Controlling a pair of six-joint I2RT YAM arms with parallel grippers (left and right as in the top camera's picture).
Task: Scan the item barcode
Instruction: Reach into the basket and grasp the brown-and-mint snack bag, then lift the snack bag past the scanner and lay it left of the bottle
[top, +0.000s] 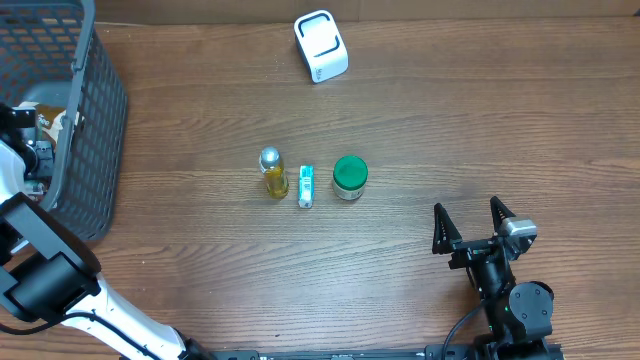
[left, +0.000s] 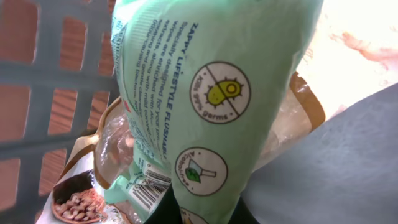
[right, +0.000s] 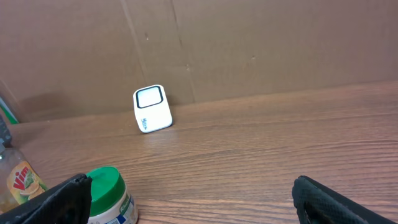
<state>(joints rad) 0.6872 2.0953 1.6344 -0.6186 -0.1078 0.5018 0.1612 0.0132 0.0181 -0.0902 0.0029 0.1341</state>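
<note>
Clamped on a thin fold of the green pouch (left: 205, 93) inside the basket (top: 95, 120) at left, the left end effector (left: 200, 211) could lose it or drag neighbouring packets (left: 78, 202) out on lifting, while the right end effector (top: 472, 222) waits with jaws apart.

Black right arm (top: 512, 298), pointed fingers (top: 439, 228)

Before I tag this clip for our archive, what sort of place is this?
Probably a mock shop checkout: a white barcode scanner on a wooden table, and a grey basket holding a green pack among other groceries.
</note>
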